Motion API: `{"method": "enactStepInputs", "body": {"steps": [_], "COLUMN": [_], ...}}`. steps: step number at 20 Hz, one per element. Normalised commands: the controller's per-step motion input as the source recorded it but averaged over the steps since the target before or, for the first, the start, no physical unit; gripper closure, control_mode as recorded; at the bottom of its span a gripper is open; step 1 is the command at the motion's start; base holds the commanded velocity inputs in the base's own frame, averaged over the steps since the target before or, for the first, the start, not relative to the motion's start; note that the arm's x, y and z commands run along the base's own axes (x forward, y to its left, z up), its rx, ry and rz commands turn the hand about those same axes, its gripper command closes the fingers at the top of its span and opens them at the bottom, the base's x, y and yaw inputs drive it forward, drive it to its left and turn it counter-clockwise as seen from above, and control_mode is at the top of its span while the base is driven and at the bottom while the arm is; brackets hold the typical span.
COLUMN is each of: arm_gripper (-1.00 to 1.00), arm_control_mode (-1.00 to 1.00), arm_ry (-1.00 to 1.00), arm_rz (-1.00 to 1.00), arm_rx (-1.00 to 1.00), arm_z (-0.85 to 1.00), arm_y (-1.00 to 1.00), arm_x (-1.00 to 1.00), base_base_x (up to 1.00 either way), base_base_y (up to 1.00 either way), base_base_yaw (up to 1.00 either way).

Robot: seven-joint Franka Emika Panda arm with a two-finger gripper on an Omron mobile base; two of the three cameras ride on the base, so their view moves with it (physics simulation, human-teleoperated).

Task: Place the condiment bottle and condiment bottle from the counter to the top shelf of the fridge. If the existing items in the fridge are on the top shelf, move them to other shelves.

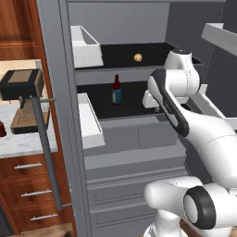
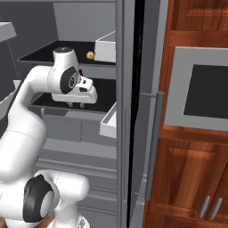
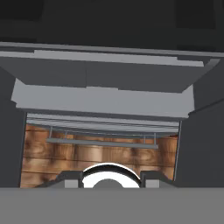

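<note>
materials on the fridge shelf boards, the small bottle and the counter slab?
Shelf boards: flat matte black with grey front edges, probably plastic or coated metal; no glass-like shine. Small bottle: dark red neck, blue label, dark red-brown body; glass or plastic, can't tell. Counter: white-grey marbled, looks like polished stone, over brown wood-grain drawer fronts with silver bar handles.

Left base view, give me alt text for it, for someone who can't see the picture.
An open fridge with the white robot arm reaching in toward its second black shelf, where a red-necked bottle with a blue label stands upright. On the top shelf above sits a tiny tan ball. To the left is a marbled counter over wooden drawers.
</note>
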Motion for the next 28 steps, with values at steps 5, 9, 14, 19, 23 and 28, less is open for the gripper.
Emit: {"method": "enactStepInputs", "body": {"steps": [5, 9, 14, 19, 23, 28], "arm_gripper": [-1.0, -1.0, -1.0, -1.0, -1.0, -1.0], "arm_control_mode": [-1.0, -1.0, -1.0, -1.0, -1.0, -1.0], "arm_ry": [0.0, -0.33, -0.41, -0.31, -0.13, 0.0], "arm_rz": [0.0, 0.0, 0.0, -0.07, -0.11, -0.11], "arm_rx": [0.0, 0.07, 0.12, 0.11, 0.05, 0.02], "arm_z": [0.0, 0.36, 0.65, 0.83, 0.71, 0.42], "arm_y": [0.0, -0.01, -0.04, 0.0, 0.0, 0.0], "arm_x": [-0.01, -0.37, -0.34, -0.08, 0.03, 0.41], "base_base_x": [0.0, 0.0, 0.0, 0.0, 0.0, 0.0], "base_base_y": [0.0, 0.0, 0.0, 0.0, 0.0, 0.0], "base_base_yaw": [0.0, 0.0, 0.0, 0.0, 0.0, 0.0]}}
